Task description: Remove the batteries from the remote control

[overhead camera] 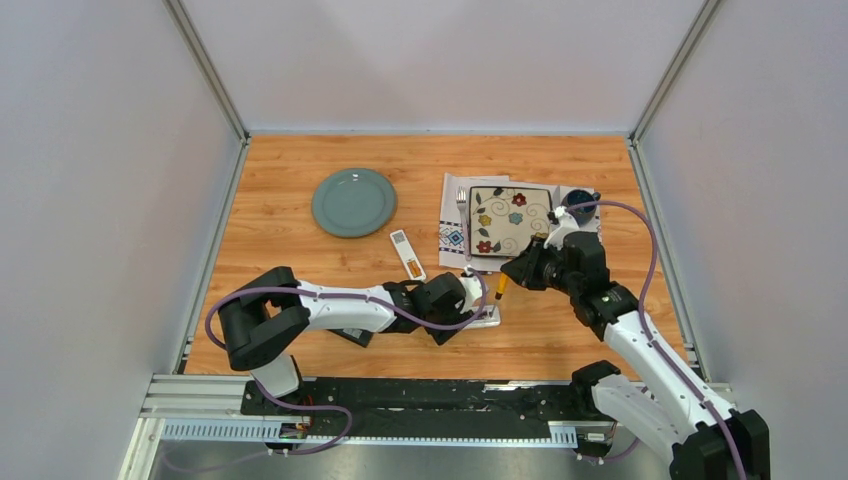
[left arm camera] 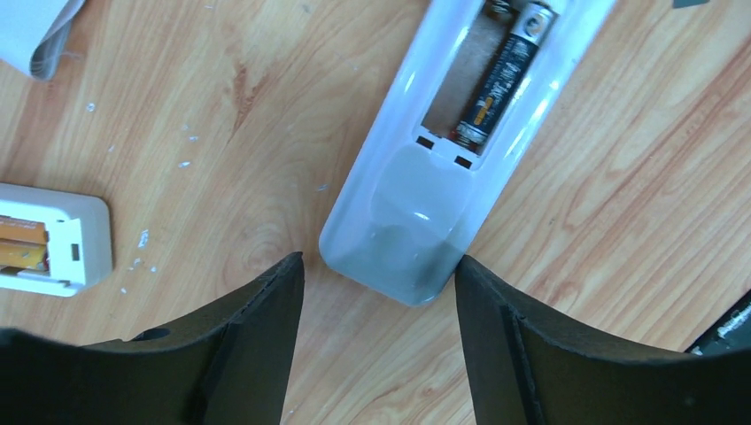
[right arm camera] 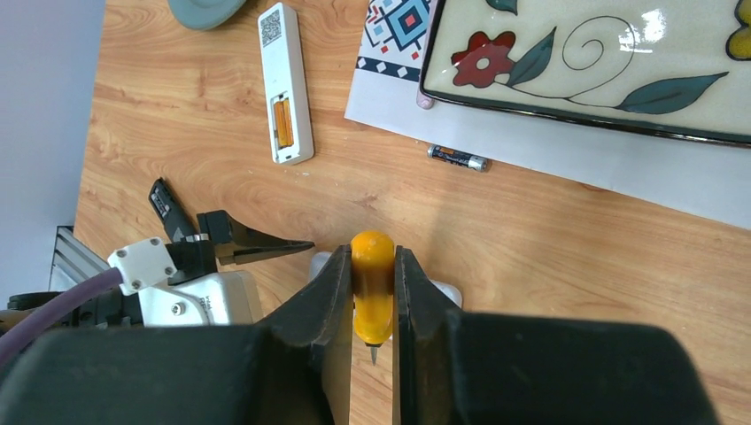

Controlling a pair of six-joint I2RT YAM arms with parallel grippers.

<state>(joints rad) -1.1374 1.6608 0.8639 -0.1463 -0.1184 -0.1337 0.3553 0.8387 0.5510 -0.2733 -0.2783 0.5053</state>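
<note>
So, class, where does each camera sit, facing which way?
Top external: above and behind, facing down on the table; left arm, right arm show.
Left wrist: rides that arm, facing down on the open remote; open left claw shows.
Right wrist: rides that arm, facing down; the right claw grips the screwdriver.
Shared: both wrist views show the other remote.

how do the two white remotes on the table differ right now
The near remote, at the tips of the open left hand, holds one dark battery beside an empty slot. The far remote has both slots filled with gold-orange cells. The near remote's end is rounded, and the far remote's is squarer. Both are white, back up, with battery bays open.
</note>
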